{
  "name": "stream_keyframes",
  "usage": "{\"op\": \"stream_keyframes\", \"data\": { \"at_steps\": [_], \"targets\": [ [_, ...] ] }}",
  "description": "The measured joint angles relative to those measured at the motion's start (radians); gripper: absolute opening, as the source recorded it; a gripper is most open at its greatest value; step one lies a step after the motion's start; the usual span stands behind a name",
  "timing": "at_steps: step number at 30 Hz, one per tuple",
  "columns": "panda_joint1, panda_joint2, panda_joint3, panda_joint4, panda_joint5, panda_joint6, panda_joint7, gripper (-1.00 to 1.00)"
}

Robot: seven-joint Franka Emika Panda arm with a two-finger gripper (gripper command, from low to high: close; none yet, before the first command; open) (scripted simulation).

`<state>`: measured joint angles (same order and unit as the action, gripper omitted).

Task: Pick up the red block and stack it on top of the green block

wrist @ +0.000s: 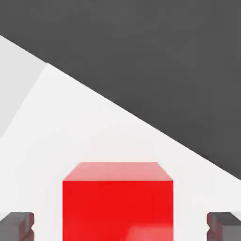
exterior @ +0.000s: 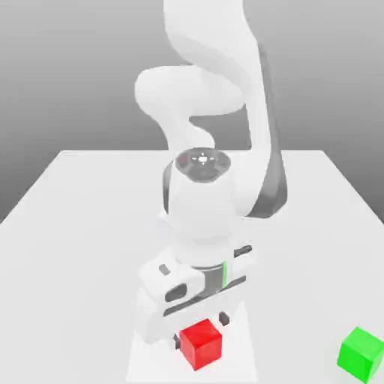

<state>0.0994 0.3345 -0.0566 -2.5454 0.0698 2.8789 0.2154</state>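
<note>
The red block [exterior: 201, 343] sits near the front edge of the white table [exterior: 82, 225] in the exterior view. My gripper [exterior: 201, 328] hangs right over it, the white hand just above and behind the block. In the hand view the red block [wrist: 117, 200] lies between my two dark fingertips [wrist: 16, 225], with a clear gap on each side, so the gripper [wrist: 120, 227] is open and touches nothing. The green block [exterior: 361, 352] rests on the table at the exterior view's right, well apart from the red one.
The arm's white body [exterior: 202, 202] rises over the middle of the table. Bare table surface lies between the red and green blocks. The table's far edge meets a grey background.
</note>
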Motion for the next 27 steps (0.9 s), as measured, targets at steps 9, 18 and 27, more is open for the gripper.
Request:
{"op": "stream_keyframes", "data": {
  "at_steps": [9,18,27],
  "targets": [
    [0.004,-0.088,-0.009,-0.014,-0.023,-0.075,0.017,-1.00],
    [0.178,-0.131,0.135,0.147,-0.100,-0.281,0.048,-1.00],
    [0.293,0.047,0.182,0.261,-0.171,-0.218,0.081,1.00]
  ]
}}
